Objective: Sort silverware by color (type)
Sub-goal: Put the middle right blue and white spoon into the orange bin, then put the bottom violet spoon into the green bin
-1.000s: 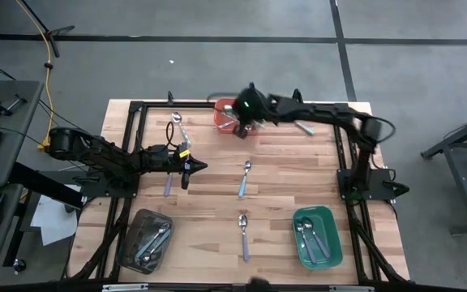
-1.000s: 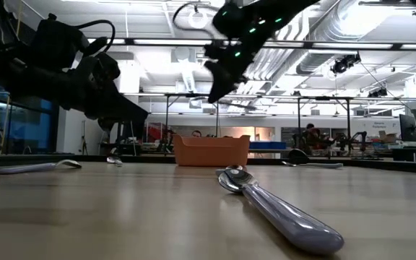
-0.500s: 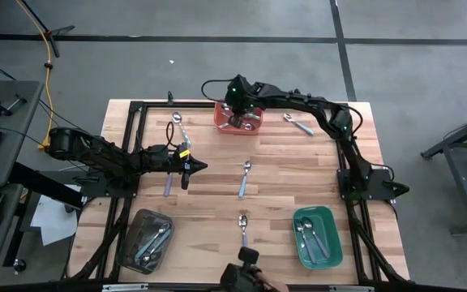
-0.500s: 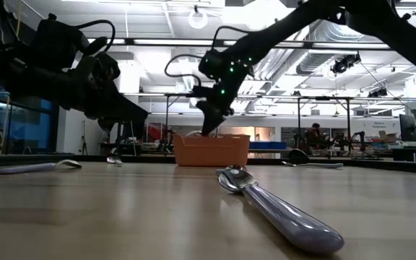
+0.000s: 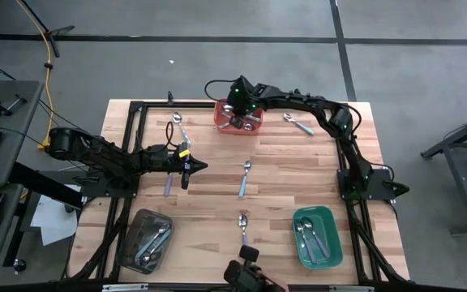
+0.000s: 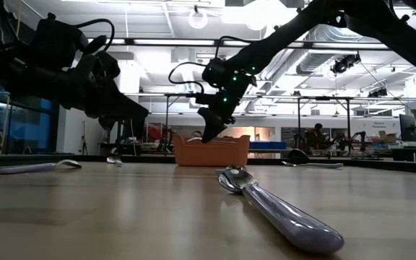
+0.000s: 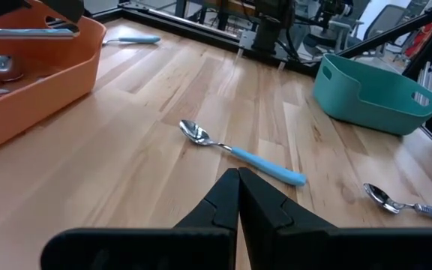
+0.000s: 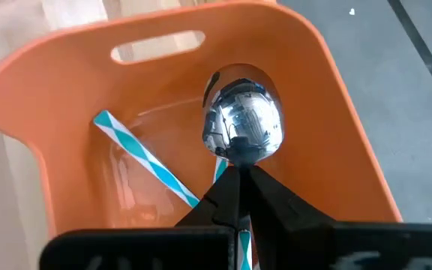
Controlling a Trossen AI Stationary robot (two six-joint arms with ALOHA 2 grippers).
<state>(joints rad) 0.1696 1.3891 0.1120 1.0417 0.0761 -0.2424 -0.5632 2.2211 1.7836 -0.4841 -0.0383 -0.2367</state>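
My right gripper is shut on a spoon whose shiny bowl sticks out past the fingertips, inside the orange tray at the table's far edge. A teal-and-white striped handle lies in that tray. In the low view the right gripper sits just above the orange tray's rim. My left gripper is shut and empty, hovering left of centre beside a lavender-handled spoon. Loose spoons lie flat on the wood: light blue, lavender, light blue, lavender, one more. My right gripper pinches the spoon at its neck, just behind the bowl, between the two fingertips. The fingers slant down into the orange tray and lie along the spoon. The bowl juts out ahead of them; whether it touches the tray's floor I cannot tell.
A green tray with spoons stands near the right near corner, and a clear grey tray with spoons near the left near corner. A dark frame runs around the tabletop. A dark object shows at the near edge. Bare wood lies mid-table.
My right gripper, carrying the spoon, has moved slightly toward the table's left edge and come down from well above the orange tray into it. A dark object has appeared at the table's near edge. My left arm has kept still.
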